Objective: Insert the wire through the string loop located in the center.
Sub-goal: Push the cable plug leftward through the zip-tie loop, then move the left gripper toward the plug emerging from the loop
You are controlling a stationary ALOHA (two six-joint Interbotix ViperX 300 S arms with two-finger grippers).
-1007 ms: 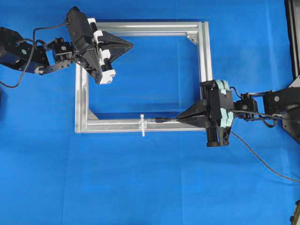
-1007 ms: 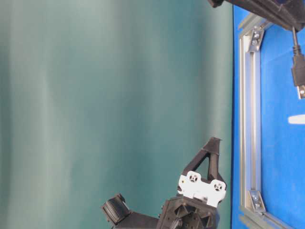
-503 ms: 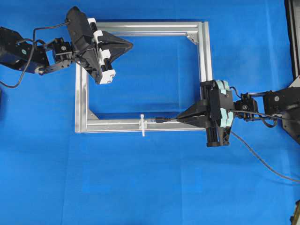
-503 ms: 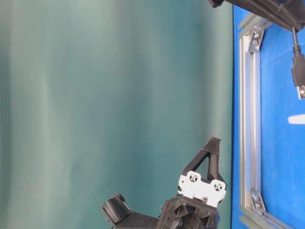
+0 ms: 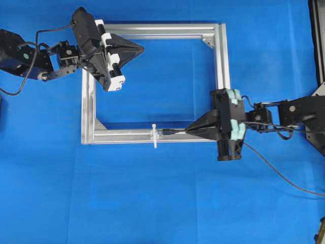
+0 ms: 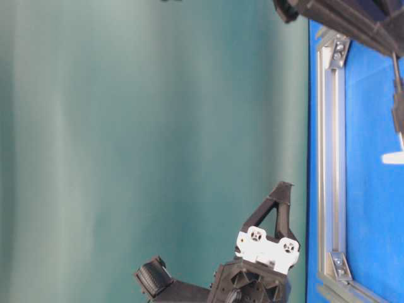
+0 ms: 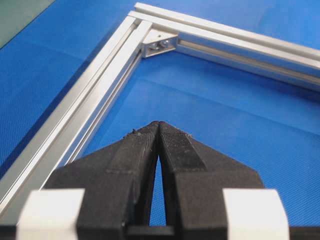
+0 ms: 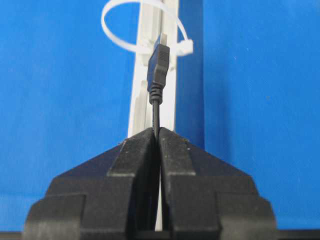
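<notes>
- Right end effector [image 8: 156,134]: fingers pressed together on the wire [image 8: 156,112], which runs straight out ahead of the tips; the grasp is done.
- Just ahead of those tips: the wire's plug [image 8: 158,65], its silvery tip at the mouth of the string loop [image 8: 131,30]. Whether it has entered cannot be told; from overhead the plug [image 5: 169,131] lies just beside the loop [image 5: 154,135], so threading appears not yet done.
- Beyond the loop: the frame bar [image 5: 127,136] on the blue tabletop [image 5: 152,198] carries on.
- Far corner: left end effector [image 7: 159,125], fingers together and empty, above the frame, well apart from the loop.
</notes>
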